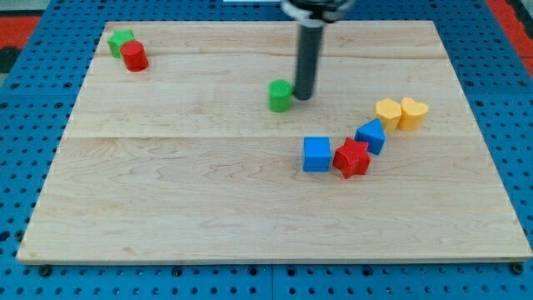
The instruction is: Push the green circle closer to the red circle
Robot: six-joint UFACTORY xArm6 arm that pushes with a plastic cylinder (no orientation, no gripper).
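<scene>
Tabletop (166, 192): a pale wooden board over a blue pegboard (25, 125), taking up most of the view.
Rod: dark, coming down from the view's top near the middle; my tip (303, 97) sits on the wood right against the green circle's right side.
Hand: there is none on this arm, only the plain rod, so nothing opens or closes.
Blue cube (316, 154): right of centre, just left of the red star (352, 158), close enough that I can't tell if they touch.
Second blue block (371, 135): up and right of the star, pressed close to it.
Two yellow blocks (388, 112) (413, 112): side by side, touching, at the view's right.
Green circle (280, 95): near the middle, upper half.
Red circle (133, 56): far top left, well apart from the green circle, touching another green block (119, 40) behind it.
</scene>
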